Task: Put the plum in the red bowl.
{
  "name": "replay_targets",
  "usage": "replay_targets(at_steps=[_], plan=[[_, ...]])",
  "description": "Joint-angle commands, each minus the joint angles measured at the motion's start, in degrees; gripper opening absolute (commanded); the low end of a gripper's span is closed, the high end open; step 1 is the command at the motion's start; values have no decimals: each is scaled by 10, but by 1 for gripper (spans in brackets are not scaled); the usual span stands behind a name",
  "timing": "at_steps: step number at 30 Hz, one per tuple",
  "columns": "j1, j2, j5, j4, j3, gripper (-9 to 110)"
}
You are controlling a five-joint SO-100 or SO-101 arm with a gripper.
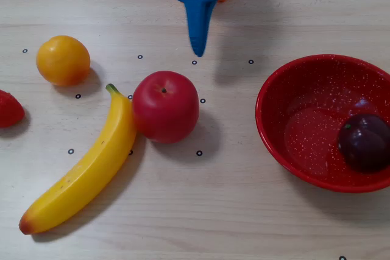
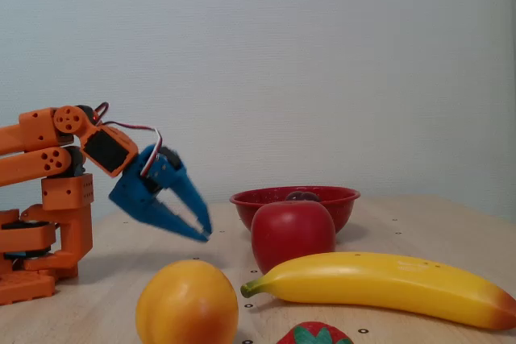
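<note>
— Where the plum (image 1: 364,142) is concerned, what is its position?

— It lies inside the bowl (image 1: 292,120), against the right-hand wall as a fixed view from above shows it. Only its top shows over the rim in a fixed view from the side (image 2: 301,196).

— Orientation and long axis?

— Near round; no long axis can be told. A small pale mark sits at its upper left, seen from above.

— State of the claw?

— From the side, the claw (image 2: 203,231) is closed, the blue fingers (image 2: 188,196) meeting at the tips, holding nothing. It hangs low over the worktop (image 1: 231,211), tips angled down toward the fruit. From above (image 1: 198,50) it points down the picture, clear of the apple (image 1: 165,106) and well apart from the bowl.

— Other items?

— Banana (image 1: 85,172) touching the apple; orange (image 1: 63,60) apart at left.
</note>
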Motion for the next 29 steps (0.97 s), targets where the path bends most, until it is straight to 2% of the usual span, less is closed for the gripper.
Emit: replay_targets(at_steps=[1,7,29], plan=[[10,8,-10,-4,4,0],[19,8,29,0,4,0],[19,7,29,0,4,0]])
